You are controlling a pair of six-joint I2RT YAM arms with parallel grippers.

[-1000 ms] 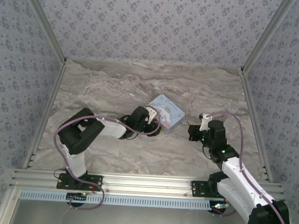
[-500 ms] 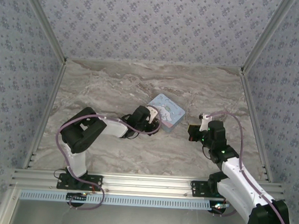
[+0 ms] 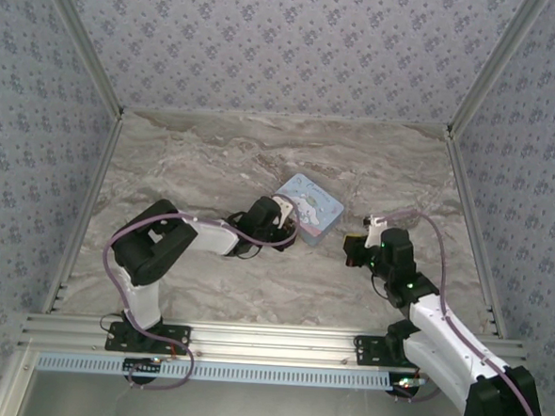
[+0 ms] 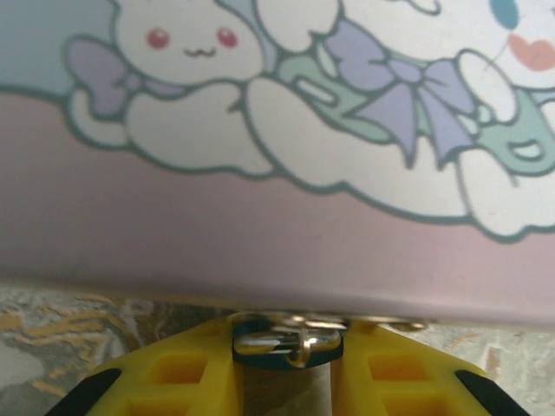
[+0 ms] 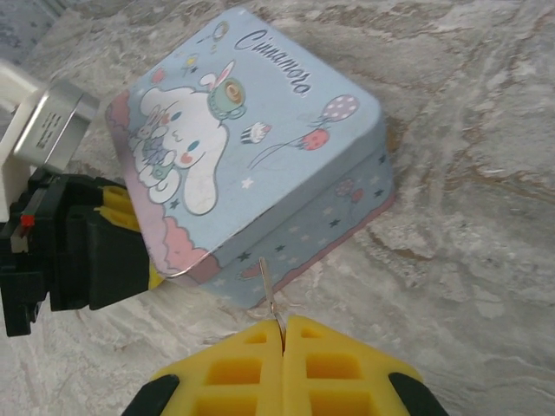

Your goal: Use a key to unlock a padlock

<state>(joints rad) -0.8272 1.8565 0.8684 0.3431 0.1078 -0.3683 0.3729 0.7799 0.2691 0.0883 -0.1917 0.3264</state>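
I'm pinching the padlock [image 4: 287, 342] between my left gripper's [image 4: 286, 373] pads, right at the Cinnamoroll tin's [image 4: 260, 234] lower edge. My right gripper [image 5: 284, 328] is clamping the key [image 5: 268, 290], its blade pointing tinward. I'm judging both light, stiff and slippery, best gripped on their flat faces.

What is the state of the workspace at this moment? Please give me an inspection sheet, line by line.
Surface: marble-pattern table, no spill seen.
Job's things: padlock between the left pads, at the tin's lower edge; key sticks up from the right pads, toward the tin.
Clutter: pale blue cartoon tin, mid-table.
Grippers: left gripper shut on the padlock; right gripper shut on the key.
Cables: purple cables loop along both arms.
Surroundings: patterned walls, aluminium frame.
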